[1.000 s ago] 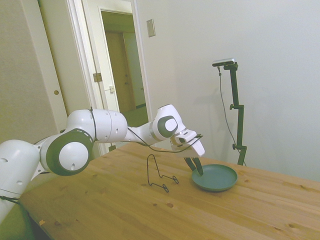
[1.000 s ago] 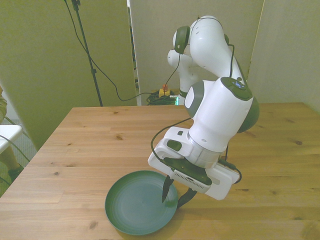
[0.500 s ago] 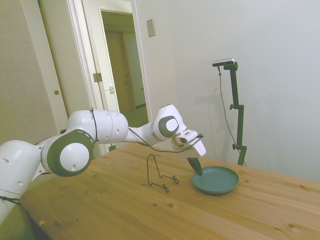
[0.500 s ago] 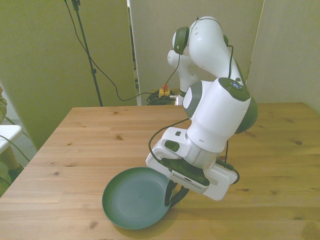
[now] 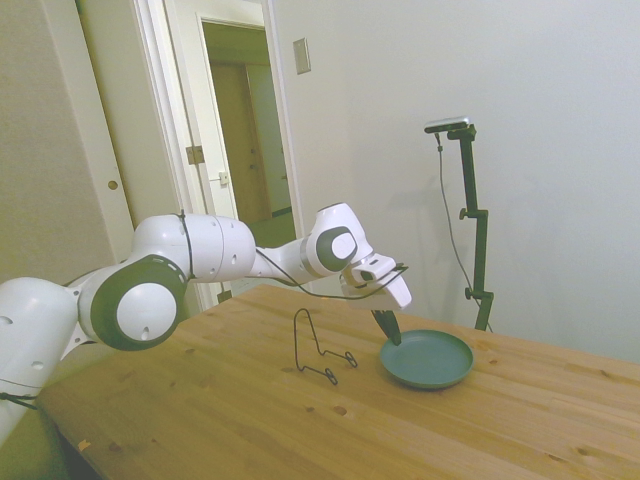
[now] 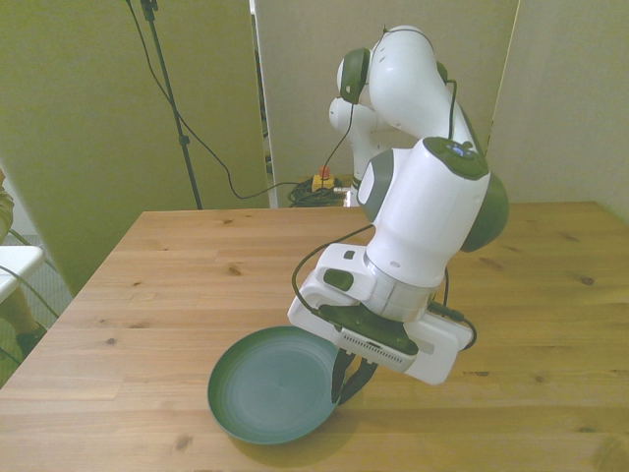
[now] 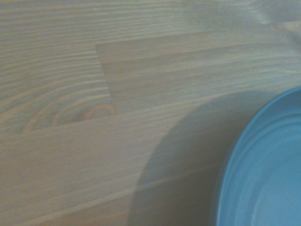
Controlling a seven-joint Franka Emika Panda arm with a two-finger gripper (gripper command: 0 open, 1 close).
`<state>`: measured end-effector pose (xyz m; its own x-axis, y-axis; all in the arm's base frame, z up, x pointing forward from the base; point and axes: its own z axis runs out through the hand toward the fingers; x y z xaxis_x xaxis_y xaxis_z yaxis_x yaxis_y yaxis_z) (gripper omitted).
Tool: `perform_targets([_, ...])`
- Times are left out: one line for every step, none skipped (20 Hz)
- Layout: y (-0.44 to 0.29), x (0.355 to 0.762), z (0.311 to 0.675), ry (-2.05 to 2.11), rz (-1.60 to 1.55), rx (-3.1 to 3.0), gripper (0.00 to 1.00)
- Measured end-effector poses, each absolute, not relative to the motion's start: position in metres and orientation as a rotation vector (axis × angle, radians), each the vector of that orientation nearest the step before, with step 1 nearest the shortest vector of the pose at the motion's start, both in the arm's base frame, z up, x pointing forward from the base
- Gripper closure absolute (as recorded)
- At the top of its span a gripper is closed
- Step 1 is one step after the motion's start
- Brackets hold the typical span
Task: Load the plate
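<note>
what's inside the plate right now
Nothing lies in the plate: the front view shows bare teal with faint rings. The claw is closed on its rim at the front view's right, and covers a small patch there.

Soft, even indoor light fills the side and front views, with a greenish-yellow cast and no glare. In the front view the plate (image 6: 270,385) throws a faint shadow on the table (image 6: 177,285) at the lower middle. The wrist view is slightly soft, with a broad dim shadow across its lower middle beside the plate's rim.
</note>
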<state>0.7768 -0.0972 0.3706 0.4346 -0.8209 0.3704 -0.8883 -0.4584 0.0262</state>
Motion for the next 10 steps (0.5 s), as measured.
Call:
perform_targets([-0.096, 0.774, 0.377, -1.489, 0.455, 2.496, 1.0])
perform_targets([-0.094, 0.77, 0.382, -1.487, 0.461, 2.523, 1.0])
perform_targets([-0.093, 0.766, 0.388, -1.482, 0.468, 2.548, 1.0])
perform_targets([-0.092, 0.76, 0.393, -1.477, 0.475, 2.569, 1.0])
perform_targets([-0.09, 0.755, 0.399, -1.474, 0.487, 2.584, 1.0])
perform_targets([-0.089, 0.748, 0.403, -1.472, 0.497, 2.596, 1.0])
perform_targets([-0.089, 0.742, 0.408, -1.473, 0.51, 2.607, 1.0])
perform_targets([-0.089, 0.735, 0.413, -1.477, 0.527, 2.615, 1.0])
perform_targets([-0.09, 0.727, 0.418, -1.483, 0.542, 2.622, 1.0])
perform_targets([-0.091, 0.719, 0.422, -1.49, 0.552, 2.63, 1.0])
